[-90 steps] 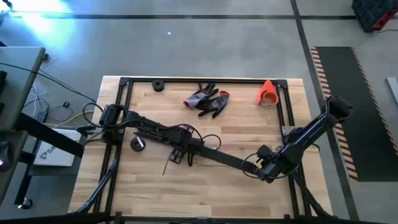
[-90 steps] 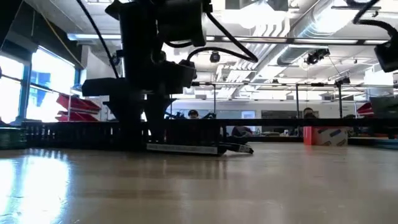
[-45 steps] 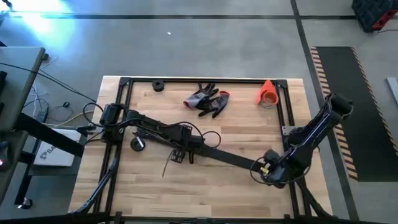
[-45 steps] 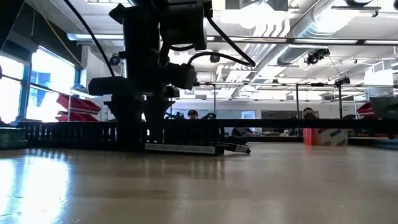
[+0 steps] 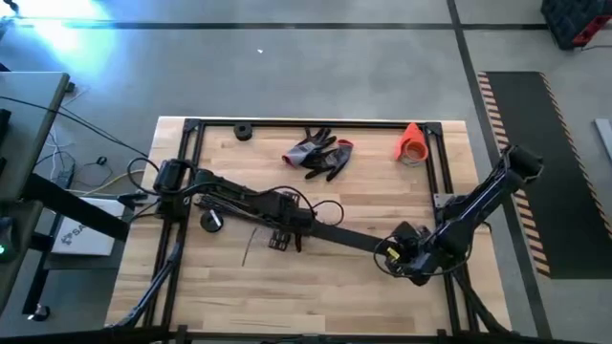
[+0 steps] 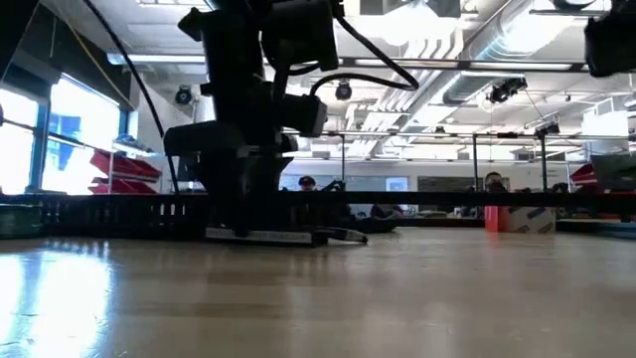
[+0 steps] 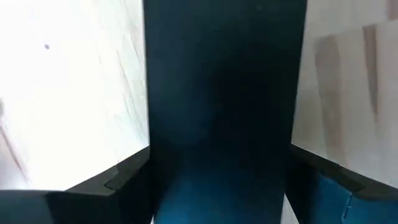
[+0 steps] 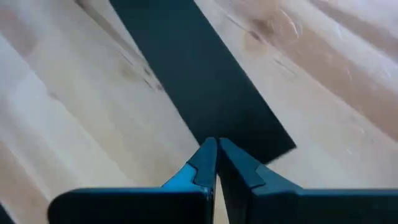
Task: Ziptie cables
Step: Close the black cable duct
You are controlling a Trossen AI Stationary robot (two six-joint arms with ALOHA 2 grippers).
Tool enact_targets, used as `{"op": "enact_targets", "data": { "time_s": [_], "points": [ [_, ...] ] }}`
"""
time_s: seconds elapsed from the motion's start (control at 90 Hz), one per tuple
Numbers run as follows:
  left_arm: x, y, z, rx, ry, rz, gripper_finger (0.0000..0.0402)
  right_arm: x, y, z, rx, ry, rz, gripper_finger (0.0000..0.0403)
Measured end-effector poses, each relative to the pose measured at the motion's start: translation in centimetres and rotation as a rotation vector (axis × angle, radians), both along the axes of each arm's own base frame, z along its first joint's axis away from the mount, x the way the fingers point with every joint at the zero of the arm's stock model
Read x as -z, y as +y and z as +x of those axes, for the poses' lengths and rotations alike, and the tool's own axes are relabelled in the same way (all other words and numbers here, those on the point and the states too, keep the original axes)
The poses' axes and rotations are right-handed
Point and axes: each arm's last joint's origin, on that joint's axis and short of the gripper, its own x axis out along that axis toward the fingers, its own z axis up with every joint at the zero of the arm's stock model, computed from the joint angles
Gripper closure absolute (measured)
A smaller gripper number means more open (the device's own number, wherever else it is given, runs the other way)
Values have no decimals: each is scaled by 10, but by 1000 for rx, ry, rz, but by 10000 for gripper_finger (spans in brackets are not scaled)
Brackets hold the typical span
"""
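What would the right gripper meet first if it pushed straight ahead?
Probably the long flat black strip on the wooden table; the right gripper, fingers shut, sits at the strip's end, though depth is unclear.

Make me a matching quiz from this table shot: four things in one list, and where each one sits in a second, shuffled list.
Things:
1. work gloves
2. orange cone
3. small black ring
4. right gripper

Places:
A. far right corner of the table
B. near right part of the table, at the end of the long black strip
C. far edge, left of the middle
D. far side, about the middle

Pairs: 1-D, 2-A, 3-C, 4-B
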Motion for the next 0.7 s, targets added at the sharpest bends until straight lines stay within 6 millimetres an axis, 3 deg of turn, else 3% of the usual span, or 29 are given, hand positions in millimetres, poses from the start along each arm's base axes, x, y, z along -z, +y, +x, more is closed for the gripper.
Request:
{"op": "enact_targets", "data": {
  "time_s": [0.244,0.5,0.7],
  "points": [
    [-15,5,-11,-8,176,43,126,0,0,-1,-23,24,7,403],
    [5,11,-21,-13,202,50,129,1,0,-5,-33,102,30,403],
    [7,7,-18,-5,158,61,166,3,-2,-18,34,267,79,403]
  ]
}}
